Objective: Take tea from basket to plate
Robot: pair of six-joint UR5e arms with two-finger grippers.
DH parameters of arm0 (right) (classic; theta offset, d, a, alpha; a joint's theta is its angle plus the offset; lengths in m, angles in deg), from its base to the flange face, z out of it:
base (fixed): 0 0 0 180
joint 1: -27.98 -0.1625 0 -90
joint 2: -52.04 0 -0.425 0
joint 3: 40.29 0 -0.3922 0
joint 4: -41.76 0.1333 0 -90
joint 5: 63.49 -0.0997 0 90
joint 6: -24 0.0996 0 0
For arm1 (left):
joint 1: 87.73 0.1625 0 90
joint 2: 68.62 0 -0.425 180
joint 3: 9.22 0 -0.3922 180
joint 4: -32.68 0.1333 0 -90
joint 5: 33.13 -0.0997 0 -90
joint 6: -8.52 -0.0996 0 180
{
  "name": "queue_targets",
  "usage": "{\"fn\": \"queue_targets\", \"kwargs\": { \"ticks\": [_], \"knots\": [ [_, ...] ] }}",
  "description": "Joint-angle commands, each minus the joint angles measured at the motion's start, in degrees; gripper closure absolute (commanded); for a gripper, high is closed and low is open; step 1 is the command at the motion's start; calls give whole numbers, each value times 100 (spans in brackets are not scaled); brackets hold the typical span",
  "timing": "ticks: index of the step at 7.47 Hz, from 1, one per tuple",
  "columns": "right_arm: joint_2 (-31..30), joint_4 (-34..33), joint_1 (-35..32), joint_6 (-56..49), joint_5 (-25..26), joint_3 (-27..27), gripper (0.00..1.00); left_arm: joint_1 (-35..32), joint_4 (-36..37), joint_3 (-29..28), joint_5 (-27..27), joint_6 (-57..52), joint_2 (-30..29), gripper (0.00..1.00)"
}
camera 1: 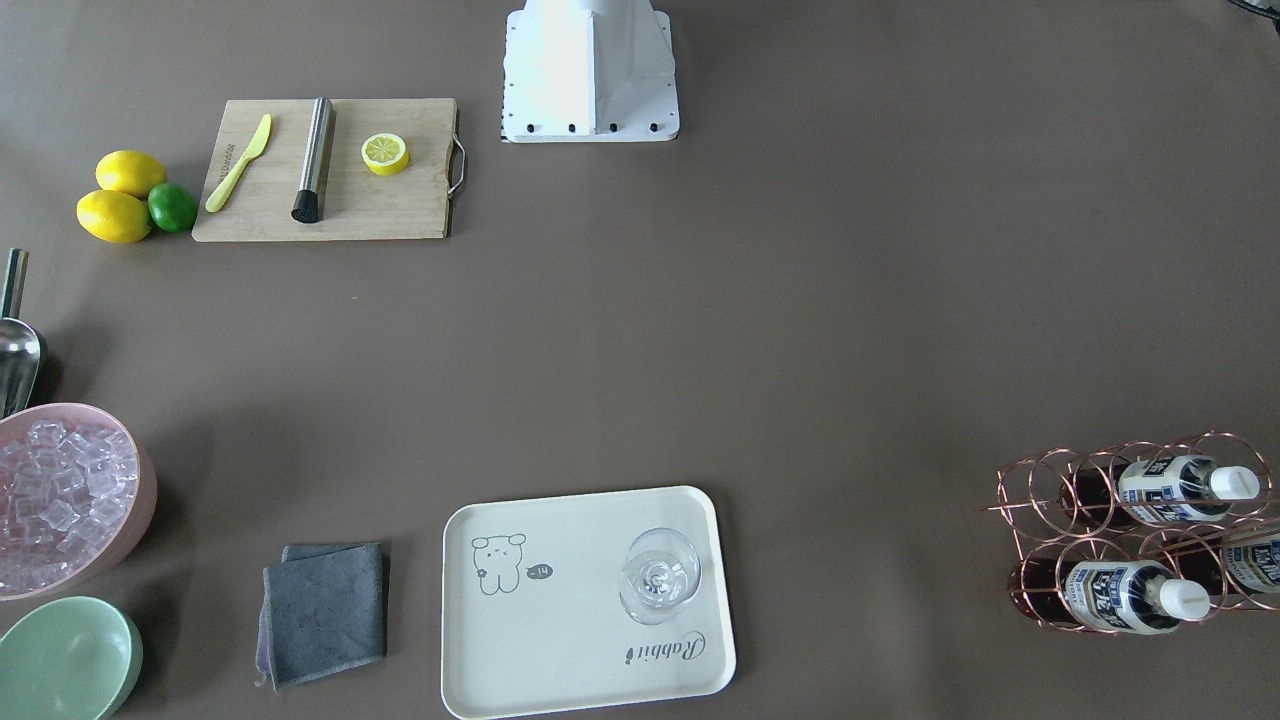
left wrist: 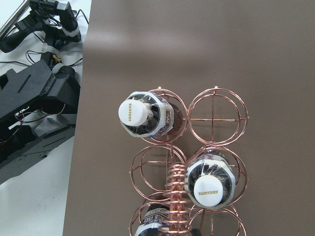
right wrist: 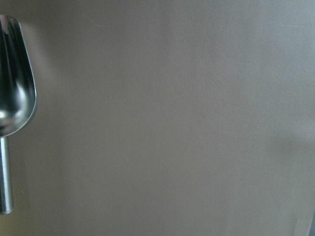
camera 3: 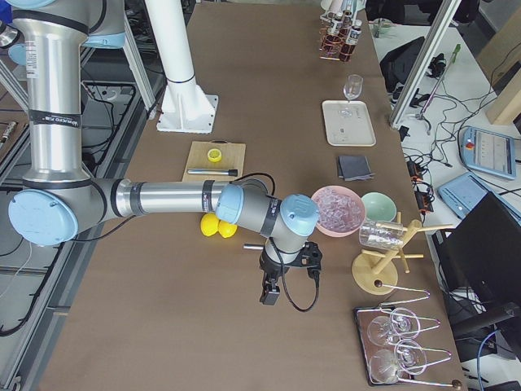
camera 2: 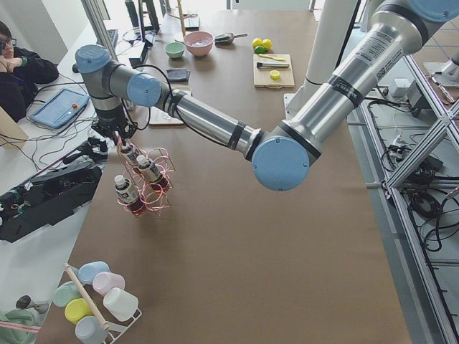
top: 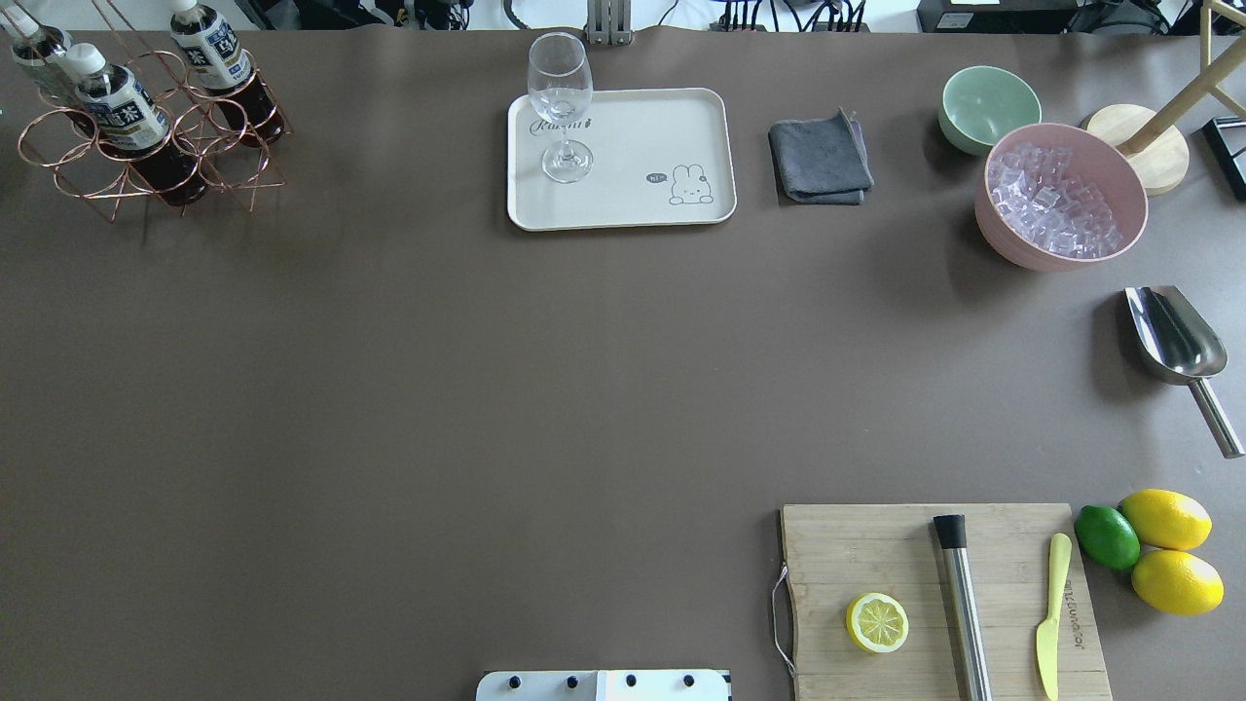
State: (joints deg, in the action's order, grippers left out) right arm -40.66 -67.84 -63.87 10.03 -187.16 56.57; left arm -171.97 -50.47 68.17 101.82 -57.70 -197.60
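Observation:
Three tea bottles [top: 117, 107] with white caps stand in the copper wire basket [top: 58, 166] at the table's far left corner. From above, the left wrist view shows two caps [left wrist: 135, 112] and the basket's rings [left wrist: 216, 115], with its twisted handle between them. The near arm's left gripper [camera 2: 122, 143] hangs just above the basket; I cannot tell whether it is open or shut. The cream plate [top: 633, 146] lies at the far middle with a clear glass [top: 560, 107] on it. The right gripper [camera 3: 271, 293] hovers over bare table near the scoop; its state cannot be told.
A grey cloth [top: 820, 161], a mint-green bowl [top: 988, 107] and a pink bowl of ice [top: 1059, 200] sit right of the plate. A metal scoop [top: 1178, 350], lemons and a lime [top: 1105, 536], and a cutting board [top: 944, 599] with lemon half, muddler and knife lie on the right.

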Motion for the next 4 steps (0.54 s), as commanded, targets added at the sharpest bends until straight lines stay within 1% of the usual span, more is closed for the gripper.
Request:
{"fn": "queue_targets", "kwargs": {
  "ticks": [1,2,3,4],
  "knots": [
    [-11,0,0,0,1,0,0,-242,1216,1027,137,-382,57,100],
    [-2,0,0,0,1,0,0,-225,1692,1703,137,-452,92,100],
    [-2,0,0,0,1,0,0,-199,1801,2188,163,-522,232,100],
    [-2,0,0,0,1,0,0,-199,1950,2384,268,-506,242,100]
  ]
}}
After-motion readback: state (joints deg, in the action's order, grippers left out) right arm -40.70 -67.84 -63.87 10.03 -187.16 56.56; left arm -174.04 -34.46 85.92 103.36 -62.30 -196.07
